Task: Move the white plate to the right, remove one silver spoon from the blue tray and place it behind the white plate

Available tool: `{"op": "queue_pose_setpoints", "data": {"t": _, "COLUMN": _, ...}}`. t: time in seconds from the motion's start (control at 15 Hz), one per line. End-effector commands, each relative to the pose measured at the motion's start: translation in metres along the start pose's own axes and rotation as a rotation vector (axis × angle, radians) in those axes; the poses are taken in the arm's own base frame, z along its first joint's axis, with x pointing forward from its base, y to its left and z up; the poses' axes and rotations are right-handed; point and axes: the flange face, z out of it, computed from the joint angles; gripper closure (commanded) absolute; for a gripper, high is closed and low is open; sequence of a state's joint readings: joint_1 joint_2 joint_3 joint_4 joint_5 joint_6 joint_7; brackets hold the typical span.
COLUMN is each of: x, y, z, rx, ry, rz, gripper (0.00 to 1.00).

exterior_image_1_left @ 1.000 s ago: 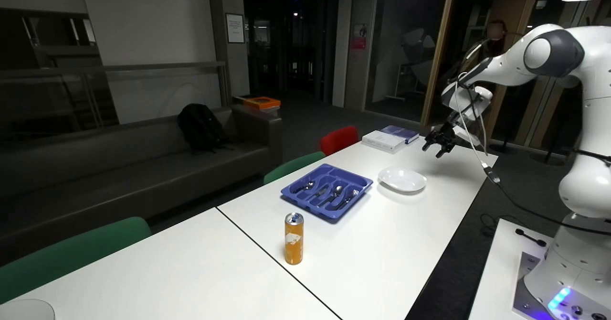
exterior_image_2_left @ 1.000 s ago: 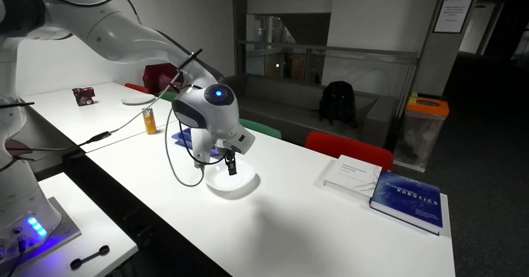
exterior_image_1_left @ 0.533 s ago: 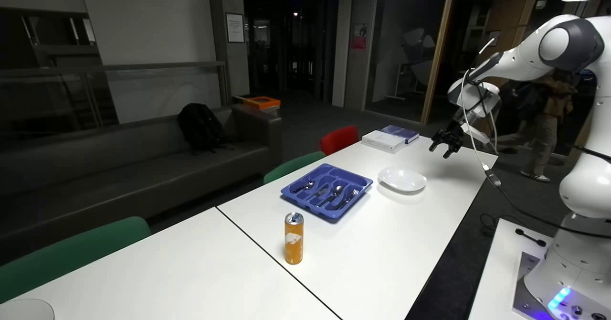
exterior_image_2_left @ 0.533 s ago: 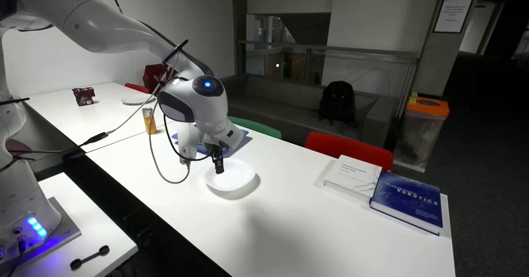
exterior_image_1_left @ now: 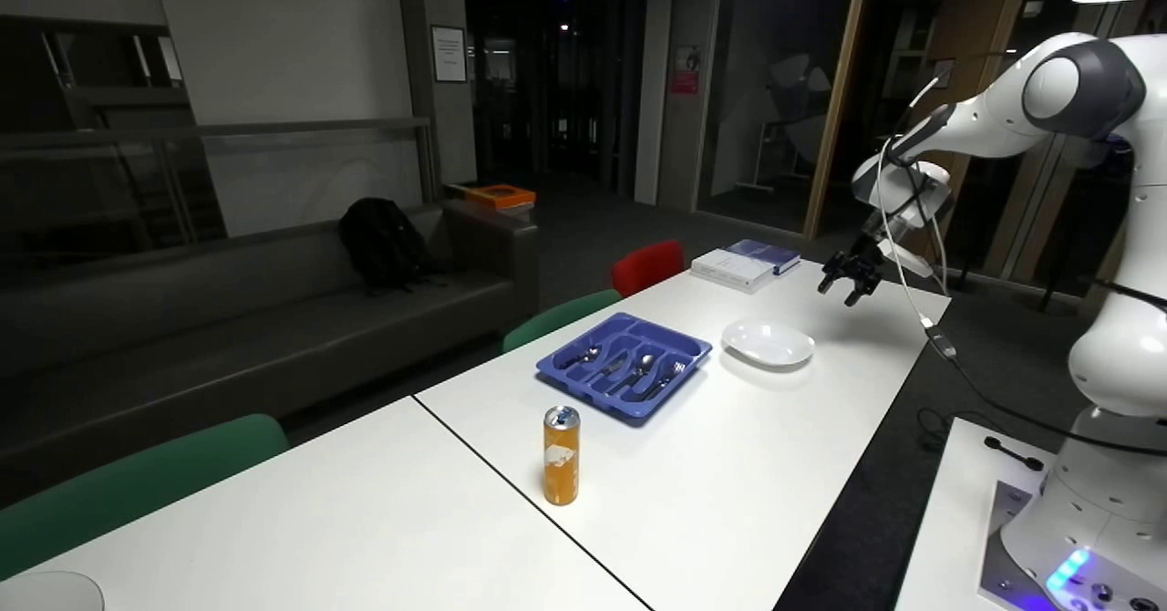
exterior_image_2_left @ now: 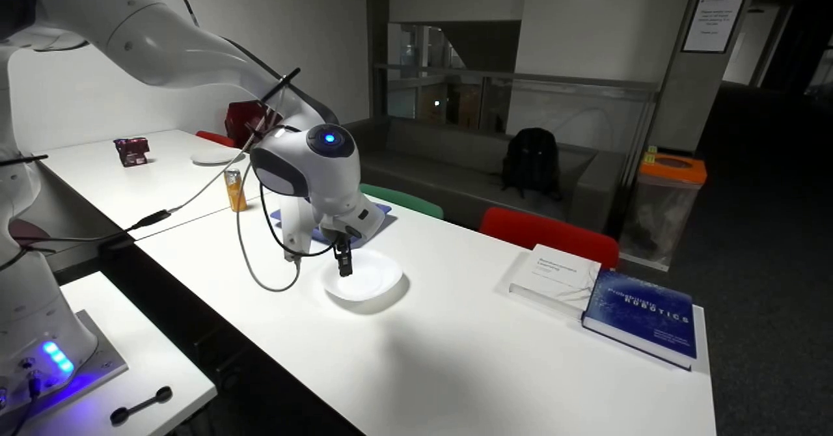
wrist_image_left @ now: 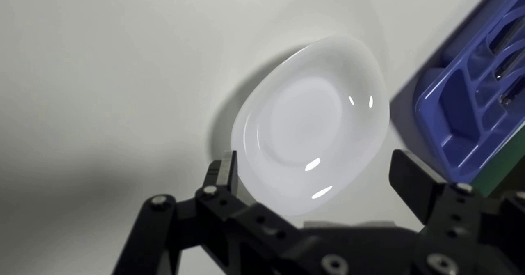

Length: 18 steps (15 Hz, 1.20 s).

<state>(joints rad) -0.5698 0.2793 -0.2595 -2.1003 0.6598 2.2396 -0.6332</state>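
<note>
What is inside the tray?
The tray holds a spoon, what looks like a fork, and other cutlery. Anything directly beneath those pieces is covered, so I can't tell what's there.

Smooth and glossy, the white plate (wrist_image_left: 307, 121) shows sharp highlights. Beneath it the surface (exterior_image_1_left: 729, 442) looks smooth and nearly matt. Just beside the plate, the blue tray (exterior_image_1_left: 651, 332) is shiny plastic, its cutlery (exterior_image_1_left: 646, 362) ending in polished metal. Near the plate, the hand (wrist_image_left: 313, 154) is mostly matt black with bright metal screws (wrist_image_left: 464, 187). Well apart from the plate, the orange can (exterior_image_1_left: 561, 470) has a metallic top.
</note>
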Motion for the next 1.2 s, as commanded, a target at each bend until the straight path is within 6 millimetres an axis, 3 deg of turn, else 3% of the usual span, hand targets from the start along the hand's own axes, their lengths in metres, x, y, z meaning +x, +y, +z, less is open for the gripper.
{"op": "queue_pose_setpoints", "data": {"t": 0.0, "x": 0.004, "y": -0.027, "z": 0.010, "rx": 0.000, "ry": -0.027, "rz": -0.073, "gripper": 0.00}}
{"op": "queue_pose_setpoints", "data": {"t": 0.53, "x": -0.009, "y": -0.155, "z": 0.076, "rx": -0.158, "ry": -0.147, "rz": -0.410, "gripper": 0.00}}
{"op": "queue_pose_setpoints", "data": {"t": 0.8, "x": -0.020, "y": -0.211, "z": 0.098, "rx": -0.197, "ry": -0.140, "rz": -0.566, "gripper": 0.00}}
{"op": "queue_pose_setpoints", "data": {"t": 0.93, "x": -0.025, "y": -0.224, "z": 0.098, "rx": -0.190, "ry": -0.136, "rz": -0.597, "gripper": 0.00}}
{"op": "queue_pose_setpoints", "data": {"t": 1.13, "x": -0.019, "y": -0.225, "z": 0.111, "rx": -0.174, "ry": -0.162, "rz": -0.577, "gripper": 0.00}}
